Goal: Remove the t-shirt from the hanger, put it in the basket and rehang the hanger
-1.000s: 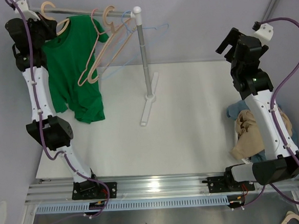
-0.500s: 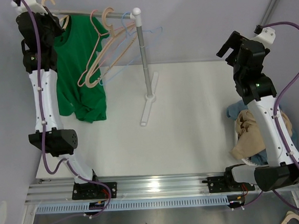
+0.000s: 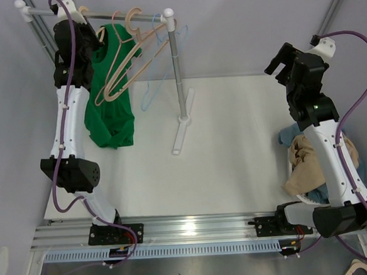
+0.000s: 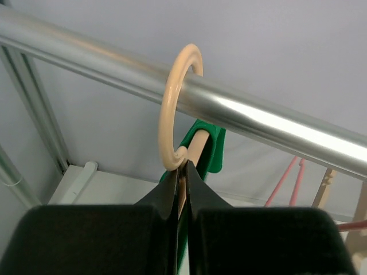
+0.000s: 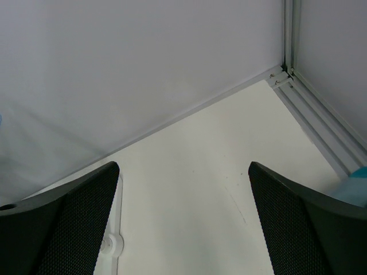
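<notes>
T-shirt (image 3: 110, 111), green, hangs in the upper left of the overhead view on a beige hanger (image 4: 167, 114) whose hook loops over the rail (image 4: 269, 125). The left gripper (image 4: 183, 175) is clamped on the hanger's neck just under the hook, its jaws almost meeting around it. The right gripper (image 5: 180, 172) is spread wide and holds nothing, raised at the right of the frame, well apart from the shirt.

The step in hand looks like sliding the hanger to the right along the rail; the shirt is not yet off. The next move likely calls for opening the left gripper to let go of the hanger, its hook still on the rail. Spare hangers (image 3: 123, 65) just beside could snag. No brand, label or writing is readable.
</notes>
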